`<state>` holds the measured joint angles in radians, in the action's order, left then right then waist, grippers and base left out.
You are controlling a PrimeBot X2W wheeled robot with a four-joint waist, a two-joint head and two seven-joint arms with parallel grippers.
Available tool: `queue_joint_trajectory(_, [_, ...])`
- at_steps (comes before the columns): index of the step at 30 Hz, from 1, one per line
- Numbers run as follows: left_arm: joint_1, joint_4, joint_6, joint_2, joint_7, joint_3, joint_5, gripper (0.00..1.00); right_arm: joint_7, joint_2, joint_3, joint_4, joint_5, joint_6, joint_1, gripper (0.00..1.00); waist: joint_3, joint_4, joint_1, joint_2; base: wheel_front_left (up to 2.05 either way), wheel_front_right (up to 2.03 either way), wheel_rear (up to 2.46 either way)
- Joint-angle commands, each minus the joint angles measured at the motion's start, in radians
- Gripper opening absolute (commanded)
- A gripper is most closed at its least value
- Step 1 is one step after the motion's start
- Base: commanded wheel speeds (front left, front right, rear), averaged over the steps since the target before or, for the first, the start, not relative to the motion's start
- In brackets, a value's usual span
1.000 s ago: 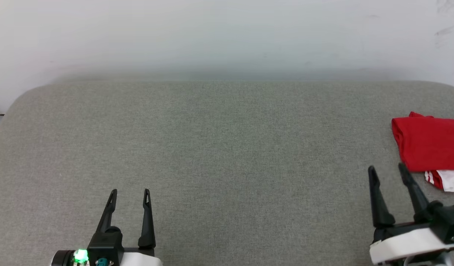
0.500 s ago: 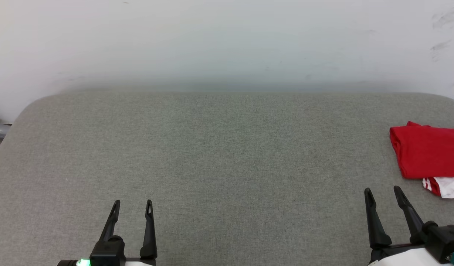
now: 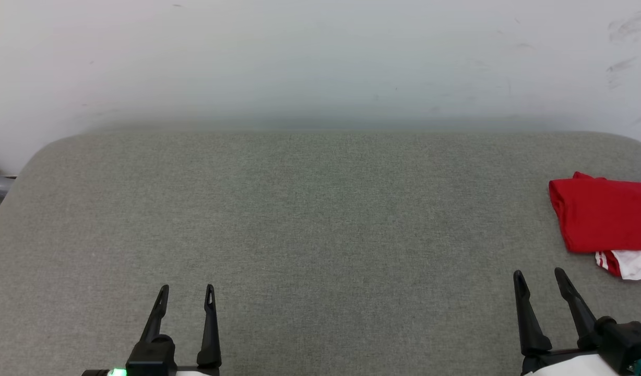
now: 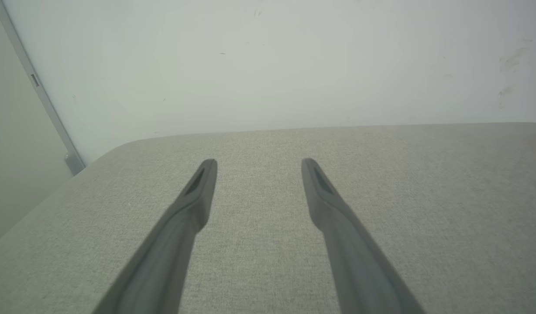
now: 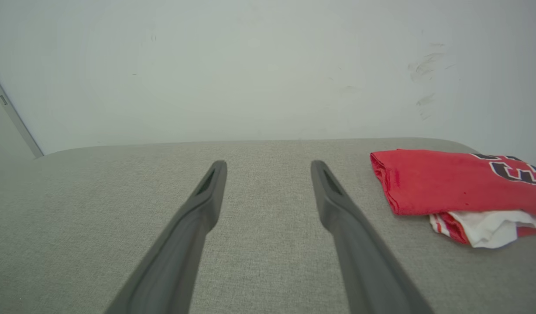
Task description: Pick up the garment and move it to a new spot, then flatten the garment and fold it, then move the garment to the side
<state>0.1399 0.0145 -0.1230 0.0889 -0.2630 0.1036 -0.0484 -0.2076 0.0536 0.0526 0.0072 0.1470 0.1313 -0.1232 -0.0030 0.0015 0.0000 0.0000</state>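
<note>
Shirt (image 3: 602, 214): folded red bundle at the bench's (image 3: 320, 219) right edge, white sleeve (image 3: 633, 263) peeking out.
Left tool (image 3: 187, 287): spread, empty.
Right tool (image 3: 538, 272): spread, empty, near shirt, apart.

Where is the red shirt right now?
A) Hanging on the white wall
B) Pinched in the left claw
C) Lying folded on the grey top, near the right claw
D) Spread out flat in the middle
C: the red shirt lies folded at the right end of the grey top, just past the open right claw, which is not touching it.
</note>
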Motion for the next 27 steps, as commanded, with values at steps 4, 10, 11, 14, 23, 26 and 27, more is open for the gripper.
queue_joint_trajectory(4, [0.011, -0.002, 0.002, -0.001, -0.002, -0.002, 0.002, 1.00, -0.001, -0.006, -0.001, 0.003, 0.004, -0.001, -0.009, 1.00, 0.003, -0.003, 0.0000, 0.0000, 0.00, 0.00, 0.00])
queue_joint_trajectory(10, [0.008, 0.038, 0.001, -0.006, 0.001, 0.002, -0.011, 0.00, 0.002, 0.000, -0.003, 0.042, 0.012, 0.000, -0.005, 0.00, 0.003, -0.003, 0.0000, 0.0000, 0.00, 0.00, 0.00])
queue_joint_trajectory(11, [0.007, 0.037, 0.003, -0.005, 0.004, 0.001, -0.034, 0.00, 0.005, 0.000, -0.004, 0.043, 0.033, 0.000, -0.003, 0.00, 0.003, -0.003, 0.0000, 0.0000, 0.00, 0.00, 0.00])
queue_joint_trajectory(14, [-0.002, 0.040, 0.012, -0.003, 0.016, -0.004, -0.105, 0.00, 0.016, 0.003, -0.005, 0.049, 0.099, 0.000, 0.006, 0.00, 0.004, -0.003, 0.0000, 0.0000, 0.00, 0.00, 0.00])
queue_joint_trajectory(23, [-0.036, 0.067, 0.043, 0.004, 0.051, -0.017, -0.299, 0.00, 0.045, 0.011, -0.007, 0.073, 0.279, 0.000, 0.037, 0.00, 0.004, -0.003, 0.0000, 0.0000, 0.00, 0.00, 0.00])
queue_joint_trajectory(26, [-0.046, 0.076, 0.053, 0.006, 0.062, -0.022, -0.359, 0.00, 0.055, 0.014, -0.007, 0.081, 0.334, 0.000, 0.046, 0.00, 0.004, -0.003, 0.0000, 0.0000, 0.00, 0.00, 0.00])
queue_joint_trajectory(27, [-0.050, 0.079, 0.056, 0.006, 0.065, -0.023, -0.378, 0.00, 0.058, 0.014, -0.008, 0.083, 0.352, 0.000, 0.049, 0.00, 0.004, -0.003, 0.0000, 0.0000, 0.00, 0.00, 0.00])
